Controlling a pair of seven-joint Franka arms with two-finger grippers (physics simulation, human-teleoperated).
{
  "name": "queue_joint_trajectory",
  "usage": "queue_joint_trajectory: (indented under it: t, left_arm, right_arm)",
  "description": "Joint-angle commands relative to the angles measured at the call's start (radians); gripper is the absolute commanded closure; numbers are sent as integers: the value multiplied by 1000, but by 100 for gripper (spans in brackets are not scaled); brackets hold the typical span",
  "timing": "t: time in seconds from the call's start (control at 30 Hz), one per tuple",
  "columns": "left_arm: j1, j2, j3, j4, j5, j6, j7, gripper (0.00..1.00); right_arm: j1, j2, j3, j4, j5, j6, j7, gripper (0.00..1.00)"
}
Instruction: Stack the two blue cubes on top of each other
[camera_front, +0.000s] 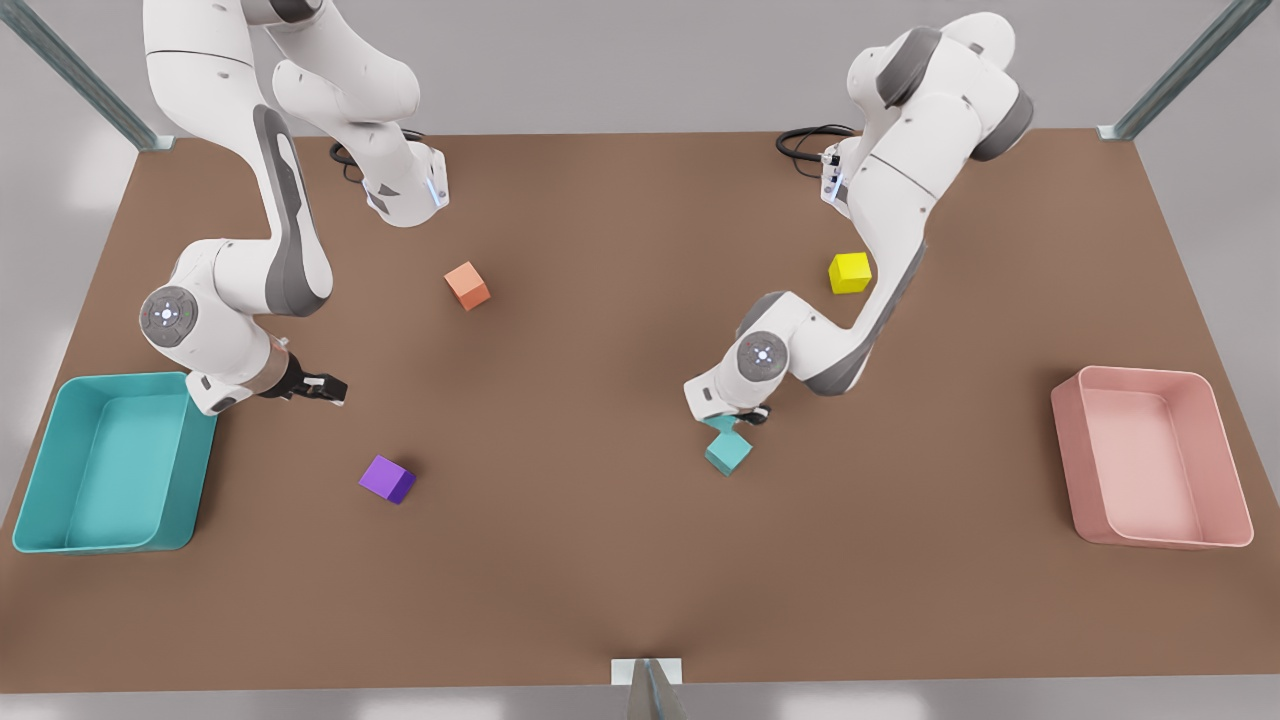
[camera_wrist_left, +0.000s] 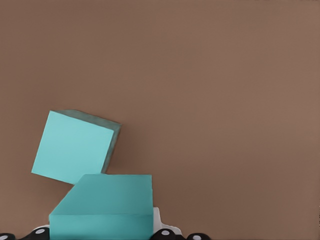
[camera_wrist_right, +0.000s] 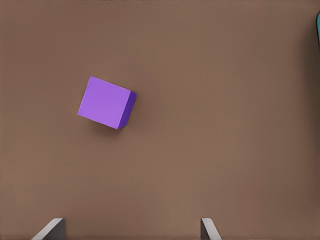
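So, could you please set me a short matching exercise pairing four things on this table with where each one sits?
Things:
1. small orange cube
2. small yellow cube
3. small purple cube
4. held teal cube

Places:
A. between the left hand's fingers, above the other teal cube
B. near the large teal rectangular bin, below the right hand
C. beside the left arm, toward the pink bin
D. alone, mid-table toward the far edge

Pairs: 1-D, 2-C, 3-B, 4-A
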Motion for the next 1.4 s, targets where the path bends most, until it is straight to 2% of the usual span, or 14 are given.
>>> queue_joint_trajectory:
  t: [0.0,0.27,1.2,1.23,1.27,1.37]
  left_arm:
    - [-5,18,1,20,15,25,-576,40]
    - [3,46,29,49,105,24,-576,40]
    - [30,93,30,159,114,13,-450,41]
    - [32,93,30,159,117,13,-449,38]
    - [36,93,30,158,114,13,-424,2]
    - [35,93,30,158,116,13,-427,0]
  right_arm:
    - [0,-1,0,0,1,1,-27,0]
    - [0,-8,5,0,1,-10,-27,0]
    - [1,-34,26,10,0,-33,-27,0]
    - [1,-36,29,10,0,-34,-26,0]
    - [1,-36,29,8,0,-34,-24,0]
    - [1,-36,35,8,0,-34,-23,0]
